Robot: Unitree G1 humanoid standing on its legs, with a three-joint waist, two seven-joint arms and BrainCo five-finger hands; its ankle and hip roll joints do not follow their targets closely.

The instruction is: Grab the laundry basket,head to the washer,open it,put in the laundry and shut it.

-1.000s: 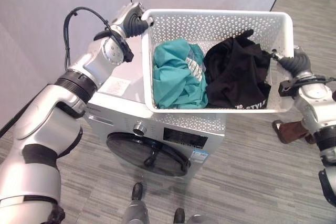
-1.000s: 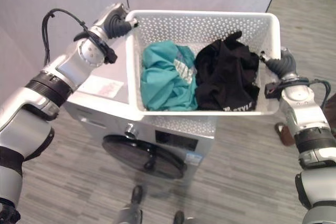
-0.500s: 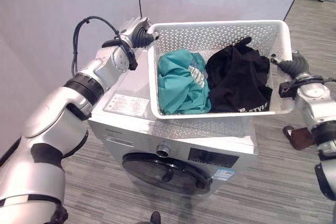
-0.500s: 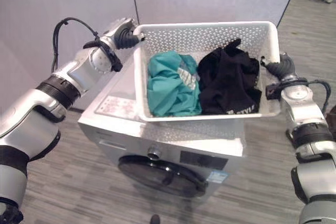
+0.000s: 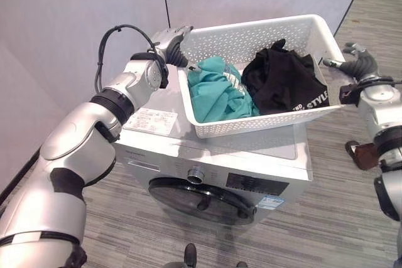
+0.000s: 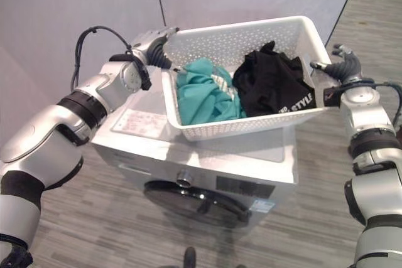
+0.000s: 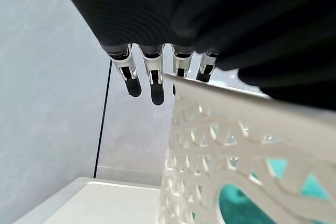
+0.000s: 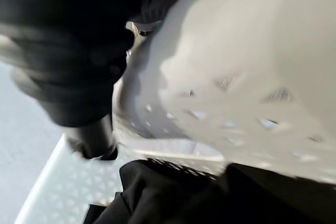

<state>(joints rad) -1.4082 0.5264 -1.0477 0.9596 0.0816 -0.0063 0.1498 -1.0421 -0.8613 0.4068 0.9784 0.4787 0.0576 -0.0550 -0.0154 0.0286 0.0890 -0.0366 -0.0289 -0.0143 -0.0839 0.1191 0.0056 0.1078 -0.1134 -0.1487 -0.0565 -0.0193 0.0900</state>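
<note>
Your laundry basket point(image 5: 264, 73) now rests tilted on the washer point(image 5: 213, 167) top, toward its back right corner (a second ago it hung above), so next comes opening the door. Your left hand point(image 5: 174, 45) has loosened, fingers point(image 7: 152, 74) straight over the left rim, while your right hand point(image 6: 342, 66) has come off, fingers spread beside the right rim.

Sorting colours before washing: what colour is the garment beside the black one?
Teal garment, clearest in the left eye view.
</note>
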